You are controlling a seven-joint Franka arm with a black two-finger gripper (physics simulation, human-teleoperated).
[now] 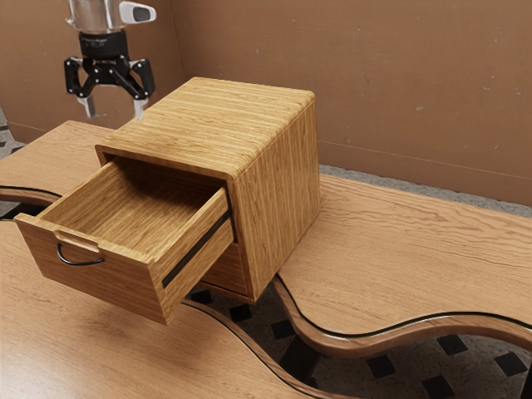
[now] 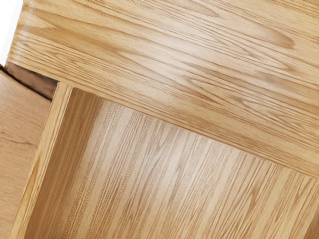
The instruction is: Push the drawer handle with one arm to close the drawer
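Item, one gripper (image 1: 114, 106), mine to steer from afar: released, its two fingers spread well apart with nothing between them, pointing down. I had it in the upper left of the exterior view, raised clear of the woodwork; from the wrist view it seemed to hang above the cabinet's front edge, though its exact height was hard to judge.

Item, one wooden cabinet (image 1: 283, 174), box-shaped, rounded at its upper edges, standing upright on the table.

Item, one upper drawer (image 1: 100, 287), drawn far out of the cabinet, its front toward the exterior view's lower left. I looked down into its bare wooden floor, and noted a dark strip (image 1: 197, 249) along its outer side.

Item, one drawer handle (image 1: 81, 263), dark, thin and bowed, fixed to the drawer's front just beneath a shallow notch (image 1: 76, 241) in the top edge. The gripper was well apart from it.

Item, one lower front (image 1: 226, 270), partly hidden behind the open drawer.

Item, one table (image 1: 399, 258), wooden, wavy-edged, with dark-and-grey flooring (image 1: 382, 366) visible past its curves.
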